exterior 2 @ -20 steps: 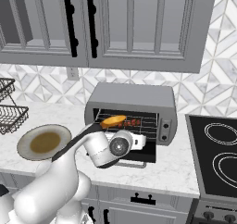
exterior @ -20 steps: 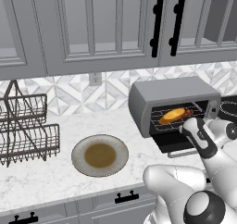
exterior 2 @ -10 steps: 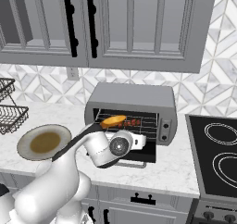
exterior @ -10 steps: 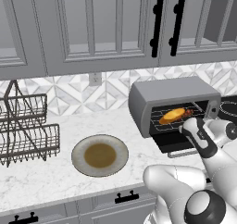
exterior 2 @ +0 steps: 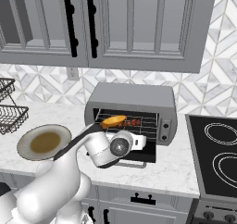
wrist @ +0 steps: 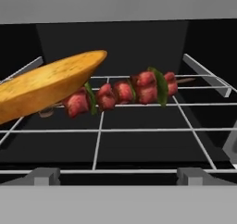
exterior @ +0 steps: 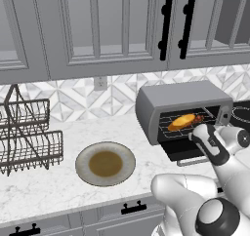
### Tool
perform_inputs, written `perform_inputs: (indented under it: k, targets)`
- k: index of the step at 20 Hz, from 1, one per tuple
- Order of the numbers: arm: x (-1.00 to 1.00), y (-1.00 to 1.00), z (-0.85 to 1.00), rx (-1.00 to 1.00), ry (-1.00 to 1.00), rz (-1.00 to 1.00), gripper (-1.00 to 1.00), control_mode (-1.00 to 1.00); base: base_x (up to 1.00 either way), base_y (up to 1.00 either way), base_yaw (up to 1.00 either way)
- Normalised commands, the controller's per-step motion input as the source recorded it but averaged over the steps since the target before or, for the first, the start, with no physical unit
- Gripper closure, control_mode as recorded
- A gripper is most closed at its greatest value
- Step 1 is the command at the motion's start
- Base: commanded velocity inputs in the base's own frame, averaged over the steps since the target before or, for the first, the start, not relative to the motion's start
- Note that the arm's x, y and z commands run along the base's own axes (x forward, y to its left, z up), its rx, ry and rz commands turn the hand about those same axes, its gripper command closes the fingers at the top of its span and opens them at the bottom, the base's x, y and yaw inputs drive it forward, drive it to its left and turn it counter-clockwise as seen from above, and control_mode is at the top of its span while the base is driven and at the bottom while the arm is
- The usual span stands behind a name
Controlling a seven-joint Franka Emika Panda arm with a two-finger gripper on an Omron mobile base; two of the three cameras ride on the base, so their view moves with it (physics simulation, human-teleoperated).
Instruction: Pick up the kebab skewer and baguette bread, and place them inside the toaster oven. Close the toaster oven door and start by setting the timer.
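The toaster oven (exterior: 180,103) (exterior 2: 132,98) stands open on the counter, its door (exterior: 188,154) (exterior 2: 139,157) folded down in front. On its wire rack (wrist: 139,130) lie the golden baguette bread (wrist: 44,86) (exterior: 181,121) (exterior 2: 113,121) at the left and the kebab skewer (wrist: 125,92) (exterior 2: 132,122) beside it, one end tucked under the loaf. My gripper (wrist: 120,177) (exterior: 197,132) hovers just outside the cavity over the lowered door, open, with nothing between its fingers (wrist: 46,176).
A brown-centred plate (exterior: 105,163) (exterior 2: 44,142) sits on the marble counter left of the oven. A wire dish rack (exterior: 29,137) stands further left. The stovetop (exterior 2: 217,153) borders the oven's right. Upper cabinets (exterior: 122,25) hang overhead.
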Motion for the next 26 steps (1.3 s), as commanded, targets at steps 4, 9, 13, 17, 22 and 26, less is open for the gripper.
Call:
perform_inputs:
  k: [4,9,13,17,22,26]
  targets:
    - [0.09,0.0,0.0,0.0,0.0,0.0,-1.0,-1.0,0.0,0.0,0.0]
    - [0.06,0.0,0.0,0.0,0.0,0.0,-1.0,-1.0,0.0,0.0,0.0]
    - [0.03,0.0,-0.01,0.0,0.0,0.0,-1.0,-1.0,0.0,0.0,0.0]
    - [0.08,0.0,-0.07,0.0,0.0,0.0,-1.0,-1.0,0.0,0.0,0.0]
    - [0.11,0.0,-0.12,0.0,0.0,0.0,-1.0,-1.0,0.0,0.0,0.0]
    - [0.14,0.0,-0.04,0.0,0.0,0.0,-1.0,-1.0,0.0,0.0,0.0]
